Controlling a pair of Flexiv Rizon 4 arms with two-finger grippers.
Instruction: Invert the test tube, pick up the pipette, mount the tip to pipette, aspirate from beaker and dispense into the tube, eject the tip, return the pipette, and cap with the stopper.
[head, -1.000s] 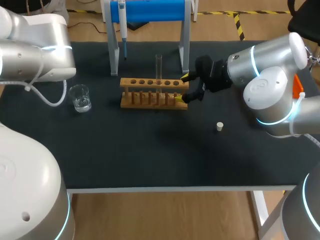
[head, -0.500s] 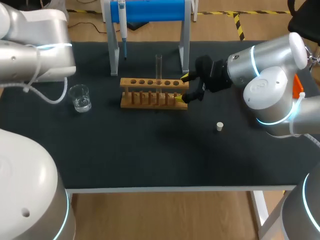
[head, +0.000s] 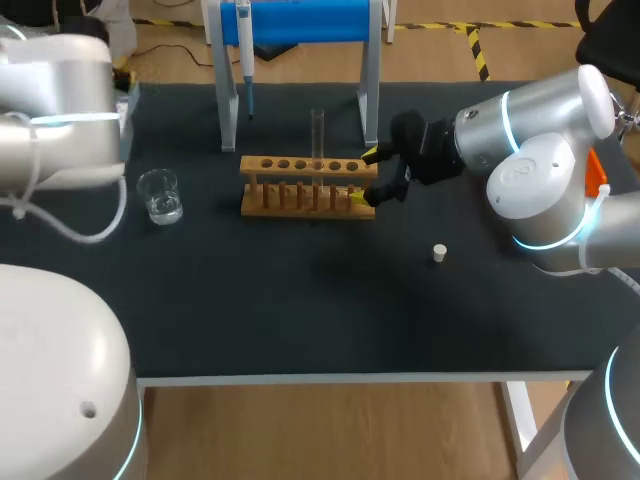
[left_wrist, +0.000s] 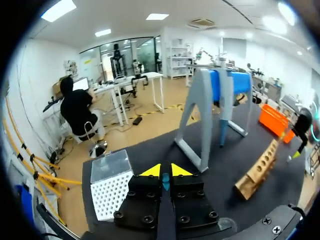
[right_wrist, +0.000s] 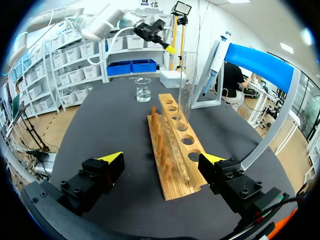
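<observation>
Leftmost, the left arm (head: 60, 110) is held high over the far corner of the surface (head: 300, 310); the left jaws are closed on something thin, as only the left wrist view shows. Just beneath them a lidded tip box (left_wrist: 111, 182) is recorded in that same view; overhead it is almost wholly hidden by the arm. Next, a beaker (head: 160, 195) with clear liquid is stood alone, apart from the rack, presumably to allow a plunge from above. Behind it, the pipette (head: 245, 45) is hung tip-down on the blue-topped stand (head: 372, 80), so that its handle is presented for a grasp. At centre, the test tube (head: 318, 130) is stood upright, mouth up, in the wooden rack (head: 300, 195), ready to be filled. The right jaws, borne by the right arm (head: 530, 150), are spread to either side of the rack's end; the right wrist view shows daylight between the left finger and the wood, which the head view leaves uncertain. Rightmost, the stopper (head: 438, 253) is laid alone, seen only overhead, presumably reserved for capping.
</observation>
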